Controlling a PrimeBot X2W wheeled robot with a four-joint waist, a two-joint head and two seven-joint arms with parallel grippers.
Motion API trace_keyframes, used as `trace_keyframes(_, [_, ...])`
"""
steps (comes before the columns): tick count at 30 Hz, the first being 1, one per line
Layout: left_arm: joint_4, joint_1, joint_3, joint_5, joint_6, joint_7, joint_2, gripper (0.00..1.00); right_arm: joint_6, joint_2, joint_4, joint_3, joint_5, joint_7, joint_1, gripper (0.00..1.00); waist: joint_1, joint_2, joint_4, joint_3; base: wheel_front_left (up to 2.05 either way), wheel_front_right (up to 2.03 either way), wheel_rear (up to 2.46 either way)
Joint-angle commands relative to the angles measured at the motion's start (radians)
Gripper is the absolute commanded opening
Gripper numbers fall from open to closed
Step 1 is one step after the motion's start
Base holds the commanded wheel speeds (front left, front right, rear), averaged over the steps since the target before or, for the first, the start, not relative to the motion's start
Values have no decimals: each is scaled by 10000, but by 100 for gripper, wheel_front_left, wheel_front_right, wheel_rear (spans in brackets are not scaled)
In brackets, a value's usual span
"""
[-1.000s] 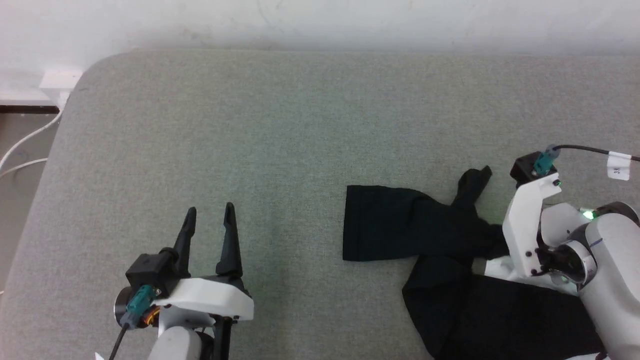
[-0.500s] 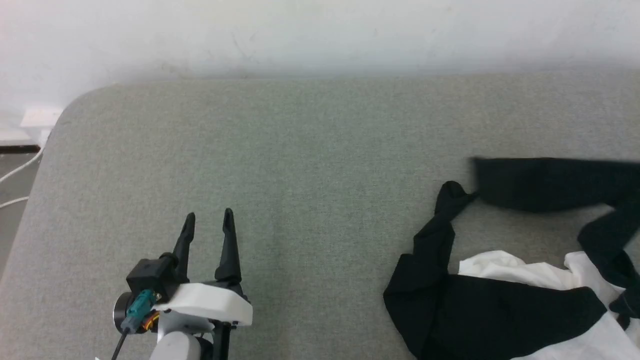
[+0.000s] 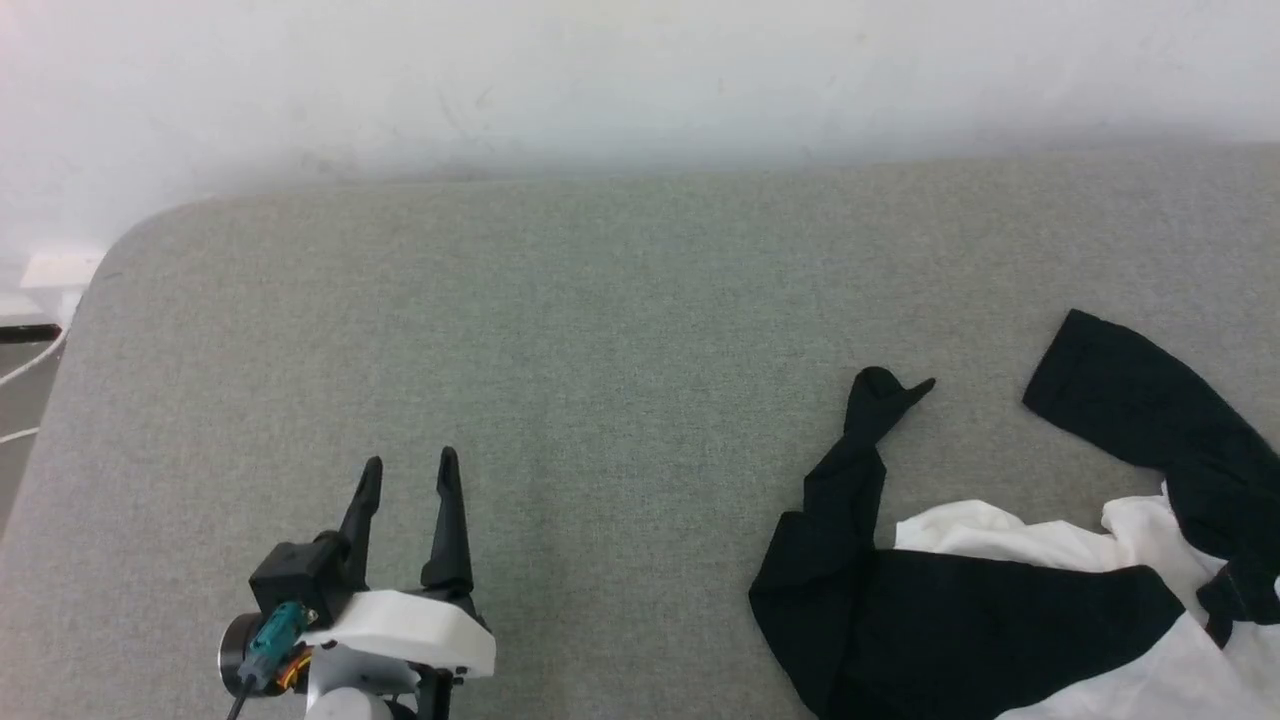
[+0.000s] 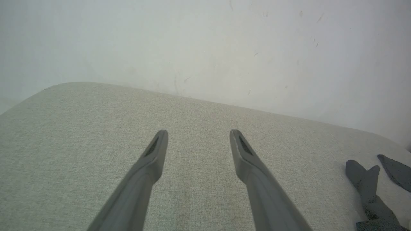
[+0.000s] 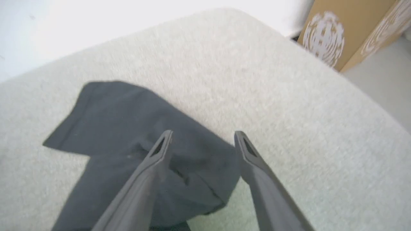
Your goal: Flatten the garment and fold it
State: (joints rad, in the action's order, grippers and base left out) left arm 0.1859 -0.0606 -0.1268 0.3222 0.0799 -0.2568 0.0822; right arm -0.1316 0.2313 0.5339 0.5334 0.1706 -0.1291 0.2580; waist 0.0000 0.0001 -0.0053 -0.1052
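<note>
- Right gripper (image 5: 203, 133): jaws spread wide and empty, poised just above a black sleeve of the garment (image 5: 128, 109).
- Left gripper (image 3: 410, 460): jaws also wide and empty, over bare grey cushion (image 3: 600, 330).
- The garment lies crumpled toward the cushion's right side, well apart from the left gripper.

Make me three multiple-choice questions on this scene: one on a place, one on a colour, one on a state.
1. Where in the head view does the T-shirt lie? A lower right; B upper left; C centre.
2. What colour are its sleeves? A red; B black; C yellow.
3. How is the left hand? A open, empty; B shut on a sleeve; C shut, empty.
Answers: 1 A, it lies crumpled at lower right; 2 B, both sleeves are black; 3 A, its jaws stand apart, nothing between.
</note>
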Motion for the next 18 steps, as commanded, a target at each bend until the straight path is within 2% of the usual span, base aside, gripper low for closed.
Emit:
trace_keyframes(1, [43,130,15,-57,-1,-21,76,100,9,-135,-270,-194,-91,609,-178,100,0,-1,-14,126,0,0,0])
trace_keyframes(2, [43,130,15,-57,-1,-21,76,100,9,-135,-270,-194,-91,609,-178,100,0,-1,-14,126,0,0,0])
trace_keyframes(3, [65,175,2,-51,14,13,106,100,9,-319,-709,-614,-188,1499,-409,100,0,-1,-24,250,0,0,0])
trace_keyframes(4, [65,175,2,-51,14,13,106,100,9,-319,-709,-614,-188,1499,-409,100,0,-1,-24,250,0,0,0])
trace_keyframes(5, [76,258,3,-41,38,43,139,100,9,-467,-1176,-1195,-298,2122,-711,100,0,-1,-53,387,0,0,0])
trace_keyframes(8, [88,395,4,-36,97,107,189,100,9,-752,-2025,-2153,-417,2640,-1233,100,0,-1,-83,585,0,0,0])
trace_keyframes(9, [88,395,4,-36,97,107,189,100,9,-752,-2025,-2153,-417,2640,-1233,100,0,-1,-83,585,0,0,0])
trace_keyframes(14, [81,595,-19,-93,229,205,281,100,9,-1254,-3750,-3437,-493,2762,-2413,100,0,-1,-59,884,0,0,0])
trace_keyframes(18, [64,722,-13,-74,287,258,338,100,9,-1450,-4901,-4229,-303,2188,-3427,100,0,-1,17,1072,0,0,0])
